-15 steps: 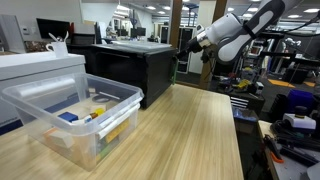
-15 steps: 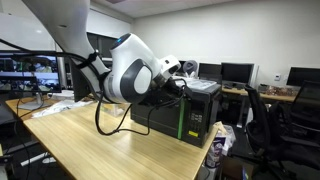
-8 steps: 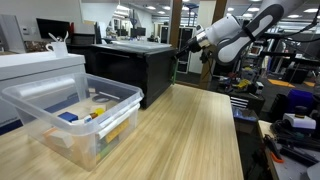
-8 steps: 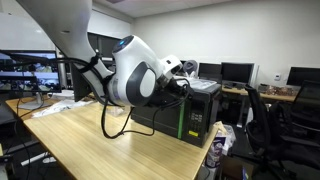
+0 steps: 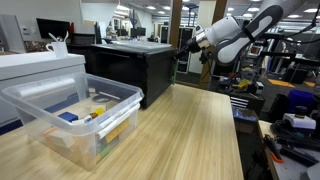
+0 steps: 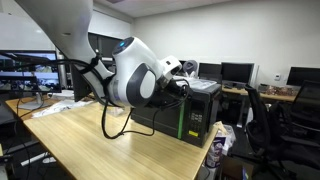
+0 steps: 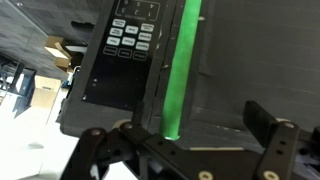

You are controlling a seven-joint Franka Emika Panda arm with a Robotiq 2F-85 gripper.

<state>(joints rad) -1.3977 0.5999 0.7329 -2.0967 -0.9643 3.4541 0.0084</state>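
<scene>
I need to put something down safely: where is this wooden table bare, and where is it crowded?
Bare: the wide strip of the wooden table between the clear bin and the table's open edge, up to the black appliance. Crowded: inside the bin, and near the appliance, where the open gripper hovers.

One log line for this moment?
tool: open, empty | faces: black appliance, keypad, green strip | contact: none seen | aside: clear bin

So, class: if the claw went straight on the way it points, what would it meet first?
Probably the black appliance, near the green strip beside its keypad; the open claw faces it, though the gap is hard to judge.
</scene>
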